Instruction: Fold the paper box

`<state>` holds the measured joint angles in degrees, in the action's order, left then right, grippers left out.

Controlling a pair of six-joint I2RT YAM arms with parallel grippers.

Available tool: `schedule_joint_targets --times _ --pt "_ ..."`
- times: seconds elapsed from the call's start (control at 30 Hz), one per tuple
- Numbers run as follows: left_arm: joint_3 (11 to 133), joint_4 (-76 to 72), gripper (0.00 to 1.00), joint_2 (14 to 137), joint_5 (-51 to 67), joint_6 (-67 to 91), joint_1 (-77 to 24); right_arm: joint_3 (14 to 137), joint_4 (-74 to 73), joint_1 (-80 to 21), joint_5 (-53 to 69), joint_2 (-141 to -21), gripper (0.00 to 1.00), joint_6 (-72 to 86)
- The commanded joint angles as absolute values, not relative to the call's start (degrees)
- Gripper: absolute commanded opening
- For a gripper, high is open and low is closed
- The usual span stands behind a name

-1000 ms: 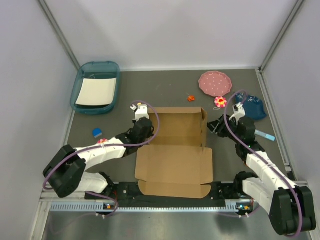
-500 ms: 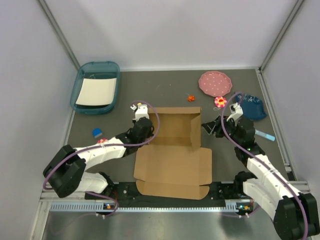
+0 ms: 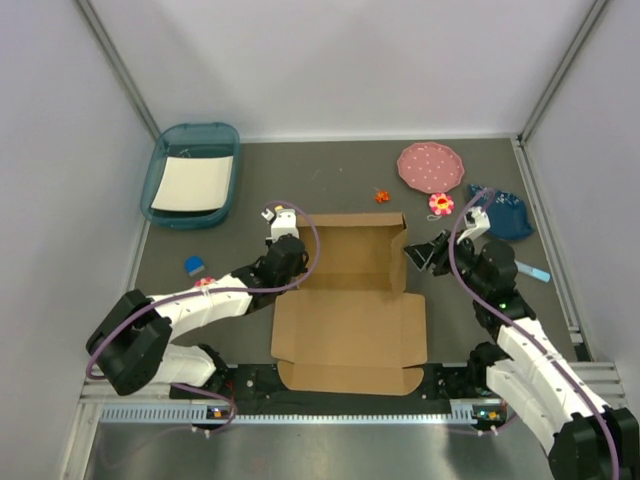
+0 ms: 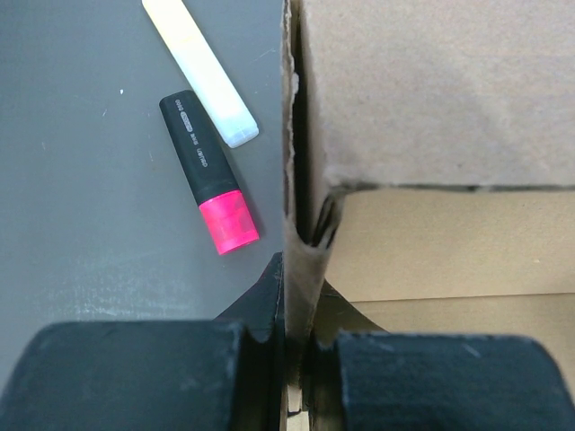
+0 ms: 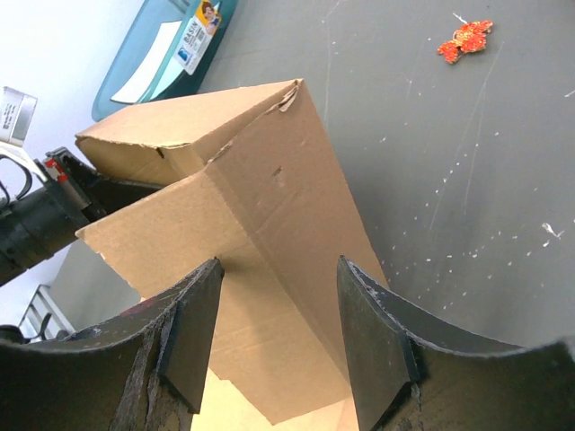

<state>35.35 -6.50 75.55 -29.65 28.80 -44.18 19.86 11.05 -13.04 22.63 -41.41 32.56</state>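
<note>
tabletop (image 3: pixel 330 185) of dark grey between pale walls (image 3: pixel 350 60), paper box (image 3: pixel 350 325) central

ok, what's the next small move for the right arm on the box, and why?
Probably ease the right gripper forward and close on the right wall of the paper box. Its jaws stand open, that wall lined up between them but not pinched, while the left gripper is shut on the left wall, bracing the other side.
</note>
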Motion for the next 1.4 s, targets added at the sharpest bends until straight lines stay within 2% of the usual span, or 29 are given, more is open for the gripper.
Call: schedule_joint_targets --times 0.0,0.3,0.5,0.73,0.9,1.0,1.03,1.2,1.3,1.37 --pt "36.4 -6.7 0.0 76.0 -29.3 28.5 -44.4 20.4 12.0 -14.0 25.5 -40.3 0.55 31.3" --pt "36.7 -7.6 0.0 76.0 -27.6 26.5 -44.5 22.3 11.9 -17.4 23.2 -47.7 0.58 28.0" --pt "37.0 -8.1 0.0 75.8 -27.7 24.6 -44.9 26.5 10.7 -23.5 12.4 -52.6 0.59 25.0" --pt "36.4 -9.3 0.0 75.2 -27.5 23.6 -45.2 29.8 12.5 -25.4 0.5 -57.6 0.59 21.5" --pt "36.1 -10.3 0.0 75.3 -26.9 23.3 -45.3 31.7 12.3 -26.0 -3.8 -62.0 0.56 19.6" --pt "36.2 -10.5 0.0 75.1 -26.5 23.2 -45.3 32.5 11.9 -27.5 -7.3 -63.7 0.45 18.6" --pt "36.3 -10.6 0.0 75.1 -26.5 23.2 -45.2 32.6 12.0 -28.2 -9.4 -64.1 0.37 18.4" --pt "36.6 -10.6 0.0 74.6 -26.5 23.1 -45.3 33.3 11.0 -31.4 -13.4 -65.3 0.22 16.3" --pt "36.9 -10.5 0.0 74.5 -26.6 23.2 -45.3 33.7 9.2 -33.0 -17.4 -66.0 0.0 15.6" --pt "36.9 -10.5 0.0 74.6 -26.5 23.4 -45.3 34.1 7.4 -33.9 -19.5 -66.5 0.0 15.3"
